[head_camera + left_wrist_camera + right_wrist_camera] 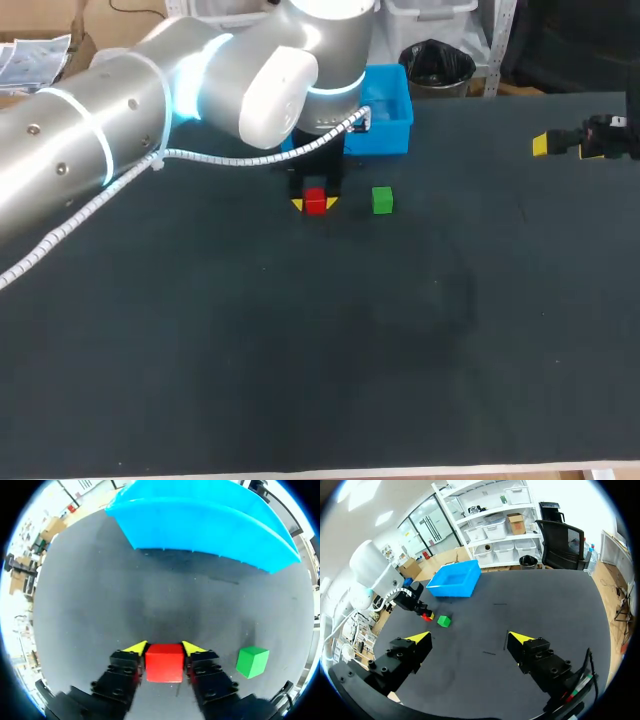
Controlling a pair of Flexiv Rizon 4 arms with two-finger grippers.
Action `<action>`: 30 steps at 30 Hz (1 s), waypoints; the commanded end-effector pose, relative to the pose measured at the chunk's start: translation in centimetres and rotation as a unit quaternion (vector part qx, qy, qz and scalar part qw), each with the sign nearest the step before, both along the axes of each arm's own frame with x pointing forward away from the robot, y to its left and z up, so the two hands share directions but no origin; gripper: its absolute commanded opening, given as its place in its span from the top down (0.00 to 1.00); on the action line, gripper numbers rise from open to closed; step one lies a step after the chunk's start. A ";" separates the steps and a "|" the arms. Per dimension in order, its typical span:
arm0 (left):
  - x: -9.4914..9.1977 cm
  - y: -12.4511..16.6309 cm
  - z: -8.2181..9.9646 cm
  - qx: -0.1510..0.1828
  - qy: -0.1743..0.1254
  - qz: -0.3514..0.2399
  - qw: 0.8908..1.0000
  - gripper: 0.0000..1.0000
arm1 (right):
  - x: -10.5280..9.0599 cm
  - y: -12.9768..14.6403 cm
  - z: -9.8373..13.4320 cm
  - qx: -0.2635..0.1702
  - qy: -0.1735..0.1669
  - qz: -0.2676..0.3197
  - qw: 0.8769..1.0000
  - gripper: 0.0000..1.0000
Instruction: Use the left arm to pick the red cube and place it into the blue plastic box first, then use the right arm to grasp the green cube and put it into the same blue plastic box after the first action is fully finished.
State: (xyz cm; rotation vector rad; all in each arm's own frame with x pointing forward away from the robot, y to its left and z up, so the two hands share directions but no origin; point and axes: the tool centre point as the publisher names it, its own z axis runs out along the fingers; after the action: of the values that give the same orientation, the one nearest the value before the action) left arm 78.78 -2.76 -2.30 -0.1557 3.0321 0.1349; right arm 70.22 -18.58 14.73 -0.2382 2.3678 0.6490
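The red cube [316,202] rests on the dark table just in front of the blue plastic box [380,138]. My left gripper [315,204] is down at the table around it. In the left wrist view its two yellow-tipped fingers stand on both sides of the red cube [164,662], and the left gripper [165,648] is still closing on it. The green cube [382,200] lies a short way to the right, apart from the fingers [252,661]. My right gripper [545,145] hangs at the far right, open and empty [470,639], well away from the green cube [443,621].
The blue box [200,525] lies straight ahead of the left gripper, and nothing shows inside it in the right wrist view [455,587]. My left arm [150,100] crosses the back left of the table. Bare dark tabletop [350,350] spreads toward the front.
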 end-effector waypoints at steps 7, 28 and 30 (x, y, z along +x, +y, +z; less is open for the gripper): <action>0.7 0.2 2.5 0.015 -0.007 -0.002 1.000 1.00 | 0.0 0.0 0.0 0.000 0.000 0.000 1.000 0.00; 2.9 1.6 12.8 -0.038 -0.089 0.001 0.995 1.00 | 0.0 0.0 0.0 0.000 0.000 0.000 1.000 0.00; 3.1 1.5 13.0 -0.043 -0.092 0.003 0.995 1.00 | 0.0 0.0 0.0 0.000 0.000 0.000 1.000 0.00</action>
State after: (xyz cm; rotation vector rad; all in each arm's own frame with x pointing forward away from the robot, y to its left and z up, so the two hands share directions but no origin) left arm 82.39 -1.73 10.59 -0.1762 2.8656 0.0201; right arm 70.22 -18.58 14.73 -0.2382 2.3677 0.6490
